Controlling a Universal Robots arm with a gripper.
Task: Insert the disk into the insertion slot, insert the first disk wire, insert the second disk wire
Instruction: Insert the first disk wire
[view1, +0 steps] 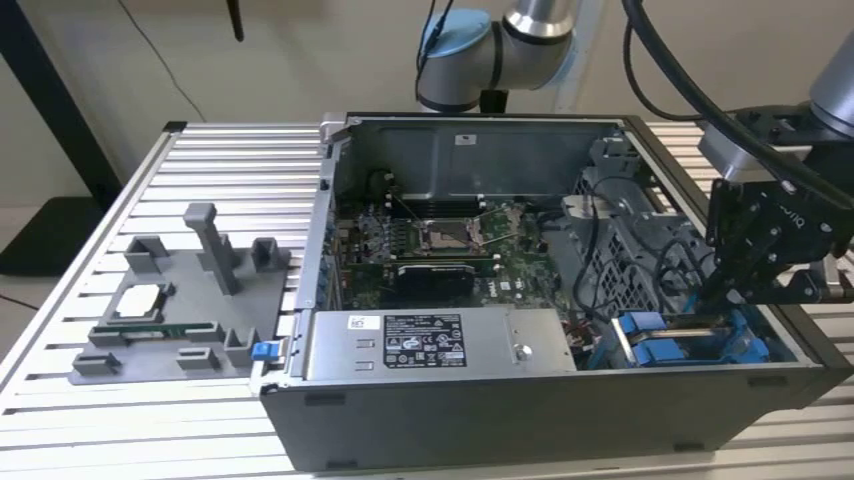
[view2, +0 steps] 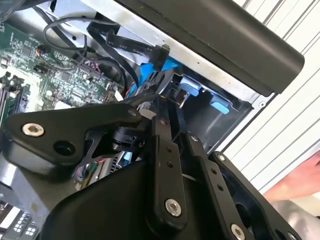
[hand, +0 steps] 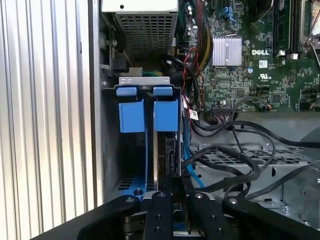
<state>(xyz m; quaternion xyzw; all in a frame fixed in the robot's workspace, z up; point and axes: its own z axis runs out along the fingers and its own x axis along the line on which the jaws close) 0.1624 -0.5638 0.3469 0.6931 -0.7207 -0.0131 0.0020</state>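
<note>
peering into the grey insertion slot (hand: 111, 150), we see the disk (hand: 166, 117) on edge, clipped in bright blue; whether our jaws pinch it, we cannot tell.

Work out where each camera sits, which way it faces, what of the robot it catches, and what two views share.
Exterior view: off the arm, looking down into the open computer case; the arm shows beyond it, the gripper at the exterior view's right.
First wrist view: rides on the arm, facing past the gripper's black linkage into the insertion slot.
Second wrist view: rides on the arm, looking across the gripper's linkage at the blue carrier tabs.
Shared: both wrist views show those tabs and the motherboard.
</note>
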